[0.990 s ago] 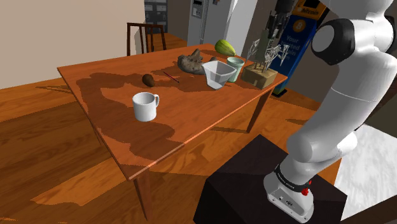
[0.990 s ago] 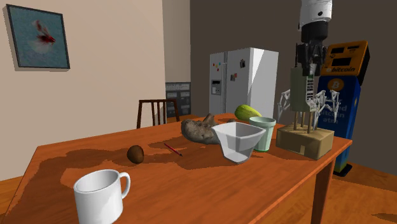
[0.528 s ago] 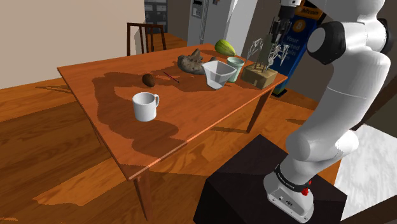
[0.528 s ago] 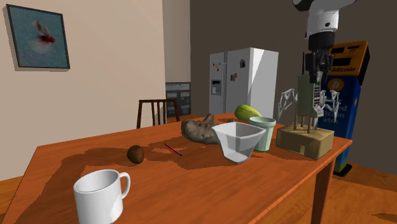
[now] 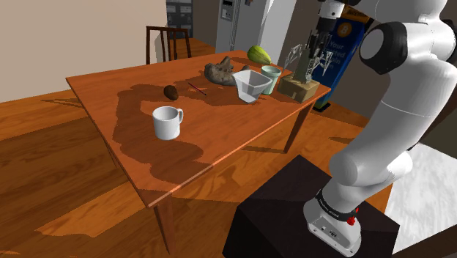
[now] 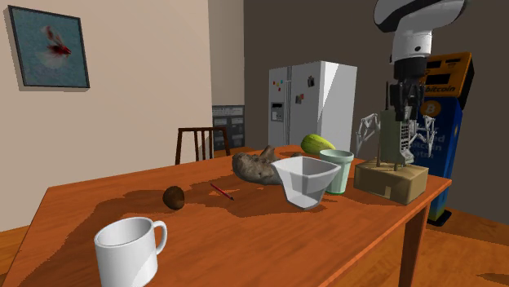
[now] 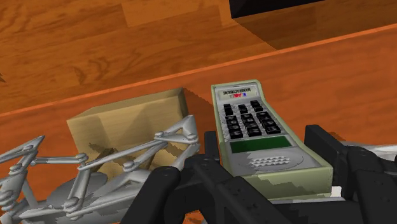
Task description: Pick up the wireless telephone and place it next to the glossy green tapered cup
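Telephone (image 7: 259,130): slab handset, grey-green casing, dark keypad, small green screen. Upright over tan block (image 6: 396,181); contact with block unclear. Gripper (image 6: 403,104) pinching telephone, black fingers (image 7: 207,159) against casing sides. Block boxy, matte. Silver strut figure (image 7: 95,172) right at block. Green cup (image 6: 336,169), tapered and glossy, just beside block toward second exterior view's left; white angular bowl (image 6: 303,181) farther that way. Table (image 6: 245,245): glossy reddish-brown wood, block near its corner. Room: plank floor (image 5: 58,183), white fridge (image 6: 314,102) well behind block.

"bitcoin" on the orange-topped kiosk (image 6: 441,72), telephone (image 7: 254,127) label too small to read
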Robot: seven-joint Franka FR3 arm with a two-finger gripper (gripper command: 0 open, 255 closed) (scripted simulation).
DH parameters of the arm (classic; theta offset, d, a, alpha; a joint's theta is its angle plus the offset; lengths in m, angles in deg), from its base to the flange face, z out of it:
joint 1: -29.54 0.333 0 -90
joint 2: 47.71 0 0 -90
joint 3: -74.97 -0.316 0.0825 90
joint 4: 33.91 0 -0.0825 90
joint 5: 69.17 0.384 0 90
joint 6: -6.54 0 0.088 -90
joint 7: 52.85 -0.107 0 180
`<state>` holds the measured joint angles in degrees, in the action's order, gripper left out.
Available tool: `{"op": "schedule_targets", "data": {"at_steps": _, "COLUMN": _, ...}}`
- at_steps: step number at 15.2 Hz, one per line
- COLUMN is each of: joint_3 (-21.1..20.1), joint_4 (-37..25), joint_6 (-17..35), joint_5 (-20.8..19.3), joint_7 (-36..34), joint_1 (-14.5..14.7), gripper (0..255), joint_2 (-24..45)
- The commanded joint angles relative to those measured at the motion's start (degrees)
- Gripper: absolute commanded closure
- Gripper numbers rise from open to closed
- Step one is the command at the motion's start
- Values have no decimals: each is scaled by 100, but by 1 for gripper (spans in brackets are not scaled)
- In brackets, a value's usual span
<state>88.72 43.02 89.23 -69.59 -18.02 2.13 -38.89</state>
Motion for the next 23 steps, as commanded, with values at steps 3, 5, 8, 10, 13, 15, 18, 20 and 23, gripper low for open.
{"op": "schedule_targets", "data": {"at_steps": 3, "joint_3": -15, "joint_4": 501, "joint_6": 377, "joint_5": -31, "joint_7": -44, "joint_1": 32, "gripper": 255, "joint_2": -134}}
{"op": "schedule_targets", "data": {"at_steps": 5, "joint_3": -19, "joint_4": 719, "joint_6": 548, "joint_5": -42, "joint_7": -57, "joint_1": 40, "gripper": 255, "joint_2": -182}}
{"op": "schedule_targets", "data": {"at_steps": 8, "joint_3": -24, "joint_4": 1027, "joint_6": 800, "joint_5": -55, "joint_7": -74, "joint_1": 49, "gripper": 255, "joint_2": -239}}
{"op": "schedule_targets", "data": {"at_steps": 10, "joint_3": -26, "joint_4": 1220, "joint_6": 964, "joint_5": -62, "joint_7": -83, "joint_1": 53, "gripper": 255, "joint_2": -269}}
{"op": "schedule_targets", "data": {"at_steps": 13, "joint_3": -29, "joint_4": 1492, "joint_6": 1205, "joint_5": -70, "joint_7": -96, "joint_1": 59, "gripper": 255, "joint_2": -301}}
{"op": "schedule_targets", "data": {"at_steps": 15, "joint_3": -31, "joint_4": 1664, "joint_6": 1363, "joint_5": -73, "joint_7": -104, "joint_1": 61, "gripper": 255, "joint_2": -315}}
{"op": "schedule_targets", "data": {"at_steps": 18, "joint_3": -32, "joint_4": 1908, "joint_6": 1597, "joint_5": -76, "joint_7": -113, "joint_1": 64, "gripper": 255, "joint_2": -325}}
{"op": "schedule_targets", "data": {"at_steps": 20, "joint_3": -33, "joint_4": 2061, "joint_6": 1751, "joint_5": -77, "joint_7": -118, "joint_1": 65, "gripper": 255, "joint_2": -324}}
{"op": "schedule_targets", "data": {"at_steps": 23, "joint_3": -31, "joint_4": 2279, "joint_6": 1979, "joint_5": -75, "joint_7": -124, "joint_1": 68, "gripper": 255, "joint_2": -314}}
